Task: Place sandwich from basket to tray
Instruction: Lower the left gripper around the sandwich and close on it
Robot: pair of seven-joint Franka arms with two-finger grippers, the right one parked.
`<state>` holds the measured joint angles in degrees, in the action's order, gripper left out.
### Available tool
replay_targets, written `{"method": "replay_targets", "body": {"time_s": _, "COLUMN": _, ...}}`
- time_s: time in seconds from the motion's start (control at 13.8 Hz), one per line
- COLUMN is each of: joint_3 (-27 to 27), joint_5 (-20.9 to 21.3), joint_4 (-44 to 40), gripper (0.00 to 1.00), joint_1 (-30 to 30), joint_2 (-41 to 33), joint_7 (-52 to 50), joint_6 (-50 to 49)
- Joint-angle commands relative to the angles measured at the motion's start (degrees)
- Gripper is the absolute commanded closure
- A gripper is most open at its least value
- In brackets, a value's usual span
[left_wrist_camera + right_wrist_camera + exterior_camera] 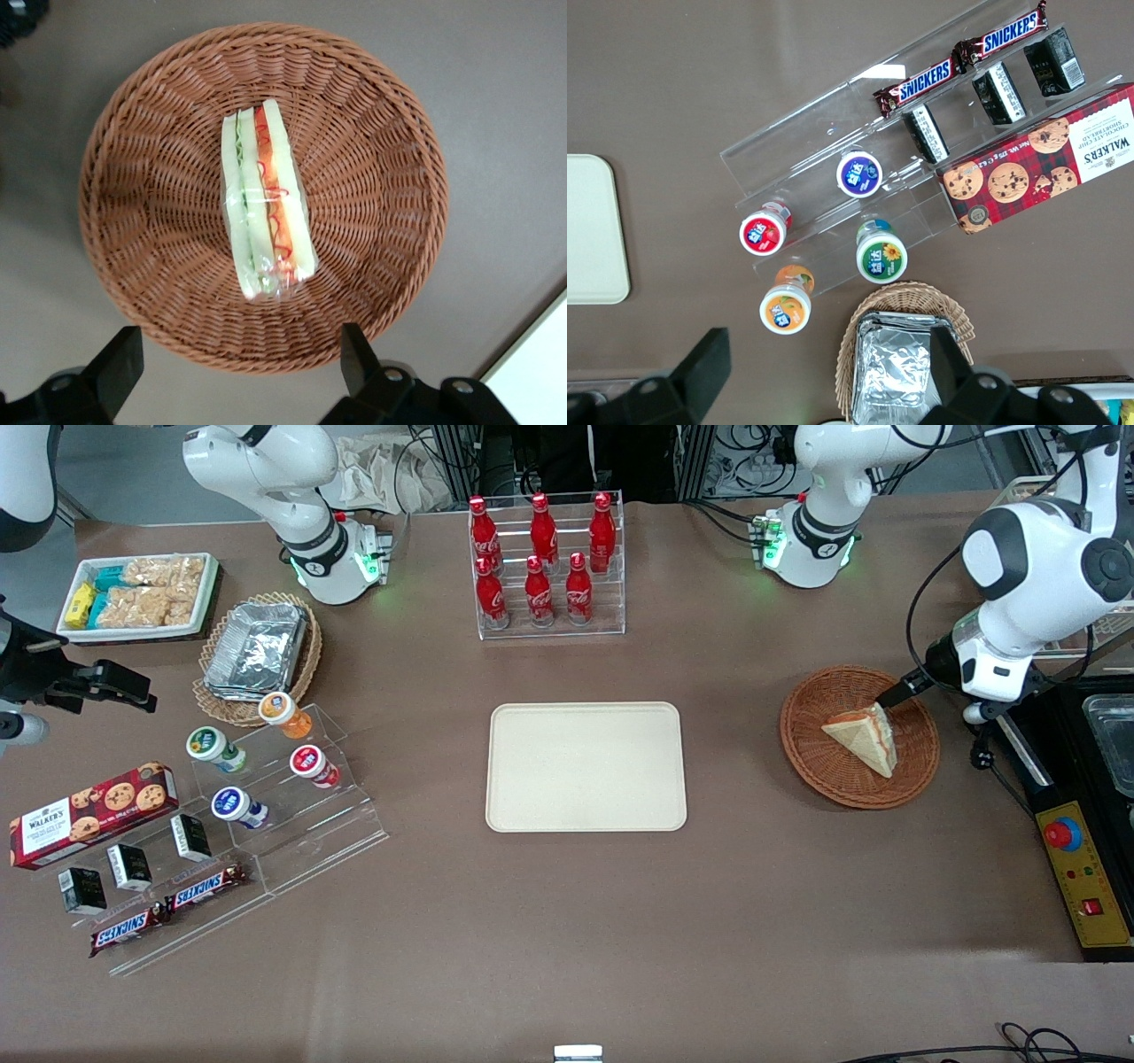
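The sandwich (864, 737), a pale bread wedge in clear wrap with red-orange and green filling, lies in the round reddish-brown basket (802, 735) toward the working arm's end of the table. In the left wrist view the sandwich (266, 208) rests near the middle of the basket (372, 177). My gripper (897, 693) hovers over the basket's rim, farther from the front camera than the sandwich. The gripper (239, 359) is open, its fingers (354, 354) spread wide above the rim, holding nothing. The cream tray (585, 766) lies bare at the table's middle; its corner (542, 367) shows beside the basket.
A rack of red cola bottles (545, 562) stands farther from the front camera than the tray. A control box with a red button (1076, 868) sits at the working arm's table edge. Toward the parked arm's end are an acrylic stand with cups (266, 779) and a foil-container basket (257, 651).
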<state>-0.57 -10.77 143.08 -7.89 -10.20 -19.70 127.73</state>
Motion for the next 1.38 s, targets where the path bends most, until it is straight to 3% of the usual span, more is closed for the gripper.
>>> {"method": "replay_targets", "body": {"time_s": 0.0, "joint_3": -0.48, "joint_5": -3.19, "joint_4": 0.53, "gripper": 0.01, "joint_1": -1.16, "joint_2": 2.90, "joint_7": -0.95, "joint_6": 3.04}}
{"method": "replay_targets", "body": {"time_s": 1.02, "joint_3": -1.01, "joint_5": -11.46, "joint_4": 0.80, "gripper": 0.01, "joint_1": 1.12, "joint_2": 15.91, "joint_7": -0.95, "joint_6": 13.95}}
{"method": "replay_targets", "body": {"time_s": 1.16, "joint_3": -1.01, "joint_5": -11.47, "joint_4": 0.62, "gripper": 0.17, "joint_1": 1.21, "joint_2": 15.91, "joint_7": -0.95, "joint_6": 14.21}}
{"method": "replay_targets", "body": {"time_s": 1.31, "joint_3": -1.01, "joint_5": -11.38, "joint_4": 0.45, "gripper": 0.49, "joint_1": 1.21, "joint_2": 16.18, "joint_7": -0.69, "joint_6": 14.21}}
